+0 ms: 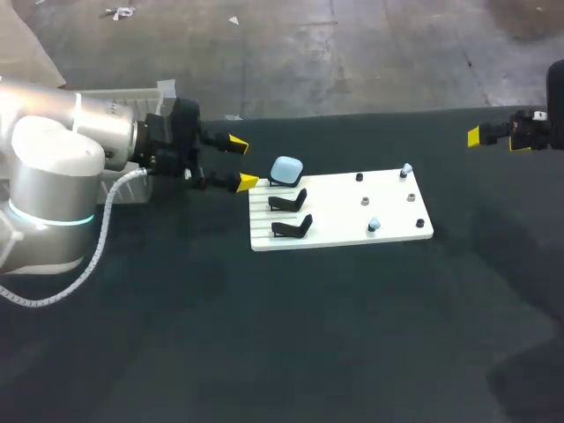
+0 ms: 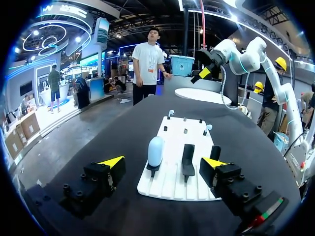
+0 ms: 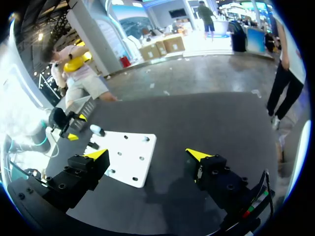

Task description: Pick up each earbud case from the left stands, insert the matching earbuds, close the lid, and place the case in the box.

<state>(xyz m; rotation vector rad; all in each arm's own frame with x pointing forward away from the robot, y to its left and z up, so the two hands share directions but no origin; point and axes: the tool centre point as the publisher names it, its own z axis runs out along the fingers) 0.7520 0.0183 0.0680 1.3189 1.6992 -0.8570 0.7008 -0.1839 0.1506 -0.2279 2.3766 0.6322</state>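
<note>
Head high behind, wrists low, opposed, sharing board (image 1: 339,216)

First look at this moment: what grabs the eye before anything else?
The white board stands out on the dark table, with a pale blue earbud case on the farthest of three black stands at its left end. The left gripper sits just left of that case, jaws open; the right gripper is far off to the right, jaws open too.

The left arm (image 1: 53,167) enters from the frame's left. The left gripper (image 1: 241,164) points right with its fingers spread wide. The right gripper (image 1: 493,139) sits at the upper right edge, fingers likewise apart.
</note>
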